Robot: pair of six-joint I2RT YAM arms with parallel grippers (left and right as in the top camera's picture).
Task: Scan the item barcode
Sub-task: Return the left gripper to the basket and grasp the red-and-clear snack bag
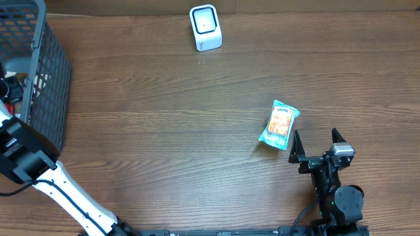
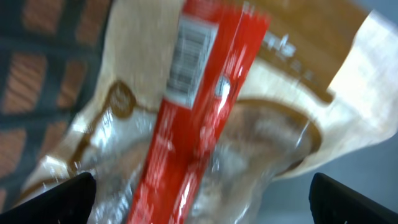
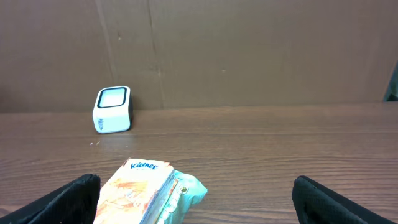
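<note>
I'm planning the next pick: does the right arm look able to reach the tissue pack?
Probably yes. The tissue pack lies on the table just ahead of the open right gripper, slightly to its left, with nothing between them.

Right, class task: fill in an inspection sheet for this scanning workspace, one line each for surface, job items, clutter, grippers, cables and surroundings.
Surface: brown wood-grain table, no spills seen.
Job's things: white barcode scanner at the far edge; Kleenex tissue pack lying flat on the right side; red packet with a visible barcode, inside the grey mesh basket.
Clutter: beige and clear bag under the red packet.
Grippers: left gripper open, over the red packet; right gripper open, just behind the tissue pack, holding nothing.
Cables: black cable by the right arm's base.
Surroundings: brown cardboard wall behind the table.
</note>
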